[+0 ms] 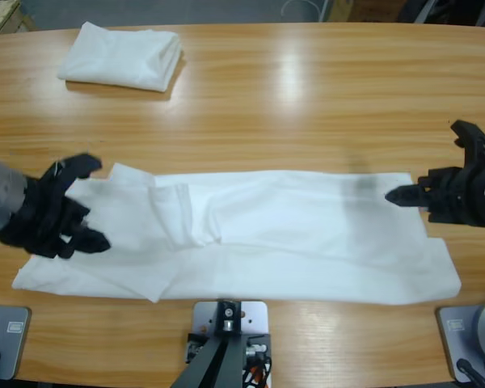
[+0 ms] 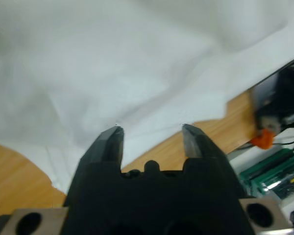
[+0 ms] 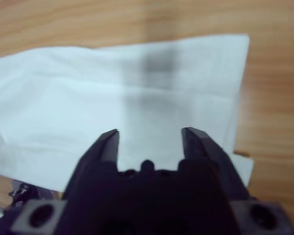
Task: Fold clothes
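Shirt in work (image 1: 291,234): white tee, lower centre of frame, spread as long band w/ sides already turned in; sleeve end at left, hem at right. Prob. laid lengthwise so both arms reach an end.
Folded shirt (image 1: 123,56): upper left, neat stack, well apart; looks done, parked out of the way.
Left gripper (image 1: 81,202): left edge, jaws spread, over sleeve end, nothing pinched; wrist view shows cloth edge just past tips.
Right gripper (image 1: 424,190): right edge, jaws spread, empty, at hem corner; prob. lining up a grab.
Table (image 1: 307,89): wood.

White T-shirt (image 1: 291,234) spread lengthwise near front, folded T-shirt (image 1: 123,56) far-left
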